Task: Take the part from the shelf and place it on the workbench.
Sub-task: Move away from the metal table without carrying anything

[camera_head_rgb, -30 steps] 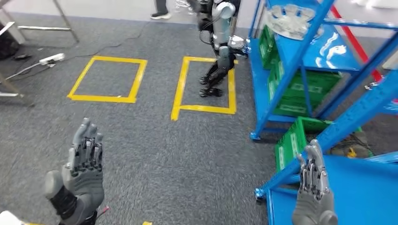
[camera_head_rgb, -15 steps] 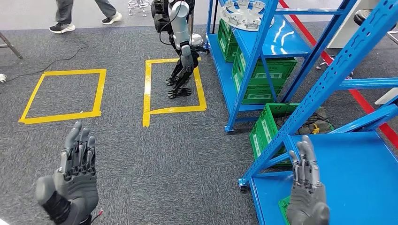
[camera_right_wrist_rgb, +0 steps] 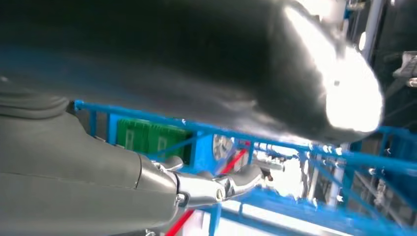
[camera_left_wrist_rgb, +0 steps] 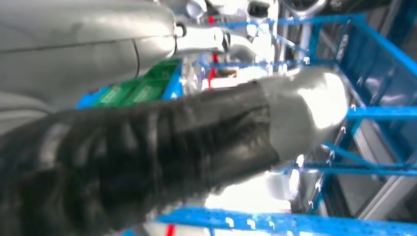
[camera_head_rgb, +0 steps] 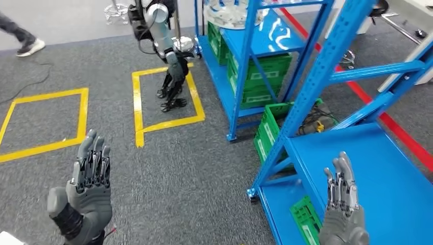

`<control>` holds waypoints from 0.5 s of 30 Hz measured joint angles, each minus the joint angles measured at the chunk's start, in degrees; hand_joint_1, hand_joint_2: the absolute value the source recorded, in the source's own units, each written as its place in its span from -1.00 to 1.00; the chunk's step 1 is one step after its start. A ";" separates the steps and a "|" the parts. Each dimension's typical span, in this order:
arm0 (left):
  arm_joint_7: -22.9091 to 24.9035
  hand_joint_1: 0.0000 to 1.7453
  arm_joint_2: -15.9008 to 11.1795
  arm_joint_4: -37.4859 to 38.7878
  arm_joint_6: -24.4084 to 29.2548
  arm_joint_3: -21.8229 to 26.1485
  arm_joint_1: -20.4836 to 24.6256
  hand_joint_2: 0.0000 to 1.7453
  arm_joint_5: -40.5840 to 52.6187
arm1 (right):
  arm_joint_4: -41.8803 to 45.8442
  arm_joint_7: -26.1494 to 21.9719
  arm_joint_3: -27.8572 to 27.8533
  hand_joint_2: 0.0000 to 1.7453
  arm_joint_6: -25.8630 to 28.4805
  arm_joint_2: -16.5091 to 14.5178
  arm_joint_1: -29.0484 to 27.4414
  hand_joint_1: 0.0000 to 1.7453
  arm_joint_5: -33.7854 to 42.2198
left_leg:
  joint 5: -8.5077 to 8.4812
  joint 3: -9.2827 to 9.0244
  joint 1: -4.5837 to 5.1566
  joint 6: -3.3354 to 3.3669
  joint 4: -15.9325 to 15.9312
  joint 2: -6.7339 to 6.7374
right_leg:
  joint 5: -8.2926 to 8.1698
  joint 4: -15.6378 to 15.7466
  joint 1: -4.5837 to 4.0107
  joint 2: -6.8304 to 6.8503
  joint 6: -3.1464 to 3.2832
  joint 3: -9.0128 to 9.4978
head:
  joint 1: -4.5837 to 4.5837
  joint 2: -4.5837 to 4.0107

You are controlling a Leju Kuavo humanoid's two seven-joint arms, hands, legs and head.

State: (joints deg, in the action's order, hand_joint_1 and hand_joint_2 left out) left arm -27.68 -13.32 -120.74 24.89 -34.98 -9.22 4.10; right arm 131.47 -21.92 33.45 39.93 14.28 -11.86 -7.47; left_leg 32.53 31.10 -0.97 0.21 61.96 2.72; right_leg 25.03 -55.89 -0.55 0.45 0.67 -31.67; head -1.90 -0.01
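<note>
Fingers (camera_head_rgb: 93, 155) straight and slightly apart on both hands, nothing held: left hand (camera_head_rgb: 87, 191) is raised over the grey floor (camera_head_rgb: 178, 178), right hand (camera_head_rgb: 343, 204) is raised over the near shelf (camera_head_rgb: 388, 173), palms roughly facing up.

The part (camera_head_rgb: 230, 13) is a round whitish disc lying flat on an upper level of the far shelf (camera_head_rgb: 270, 43), at the top of the head view. It is round, so no clear long axis; its flat face looks upward. Its top is cut off by the frame edge and a blue post (camera_head_rgb: 246, 66) crosses in front, so detail is hard to read (ribs or cut-outs, cannot tell).

Green crates (camera_head_rgb: 263, 76) sit on the lower levels of the far shelf, another crate (camera_head_rgb: 270, 135) is on the floor between the shelves, and one more (camera_head_rgb: 306, 219) lies under the near shelf, part hidden. A second robot (camera_head_rgb: 166, 56) stands in a yellow tape square (camera_head_rgb: 166, 99), head cut off. A person's shoe (camera_head_rgb: 30, 47) is at the top left edge.

Both wrist views are blurred, with blue shelf rails behind each hand.

Versus half a second ago the whole scene has slid left (camera turning right): more of the near shelf shows, and the hands keep the same raised, empty pose.
</note>
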 joint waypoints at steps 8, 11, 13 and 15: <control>1.15 -1.00 -0.20 -0.04 0.01 -0.04 0.06 -1.00 0.30 | -0.04 0.86 -0.02 -1.00 0.01 -0.27 0.44 -1.00 0.04 | -4.08 3.44 -0.82 -1.05 0.53 -5.28 | 0.92 -1.29 0.53 -6.21 -0.90 0.00 | 1.99 -0.01; 2.26 -1.00 -0.20 -0.45 -0.09 -0.04 0.42 -1.00 0.45 | 0.09 1.98 -0.16 -1.00 0.01 -0.29 1.12 -1.00 0.14 | -4.27 1.35 -0.69 -0.07 -2.86 -6.61 | 1.41 -2.06 0.79 -8.13 -2.17 -1.36 | 2.01 0.00; 2.85 -1.00 -0.21 -0.72 -0.21 -0.02 0.85 -1.00 0.50 | 0.22 2.53 -0.35 -1.00 0.01 -0.28 1.39 -1.00 0.16 | -4.50 0.99 -0.60 0.89 -3.09 -5.35 | 1.55 -2.34 1.07 -8.00 -2.75 -1.96 | 1.82 0.00; 3.18 -1.00 -0.20 -1.02 -0.30 0.00 1.15 -1.00 0.52 | 0.33 2.83 -0.55 -1.00 0.02 -0.25 1.75 -1.00 0.17 | -4.67 0.81 -0.65 1.53 -3.41 -4.08 | 3.43 -5.60 1.02 -4.80 -3.11 -3.53 | 1.17 -0.01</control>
State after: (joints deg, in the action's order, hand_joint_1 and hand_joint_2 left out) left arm -24.51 -13.51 -121.77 24.59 -34.98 -8.07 4.62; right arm 131.81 -19.10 32.91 39.95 14.03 -10.12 -7.30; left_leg 27.86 31.92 -1.62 1.74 58.56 -1.36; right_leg 28.46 -61.49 0.46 -4.35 -2.44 -35.19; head -0.72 -0.02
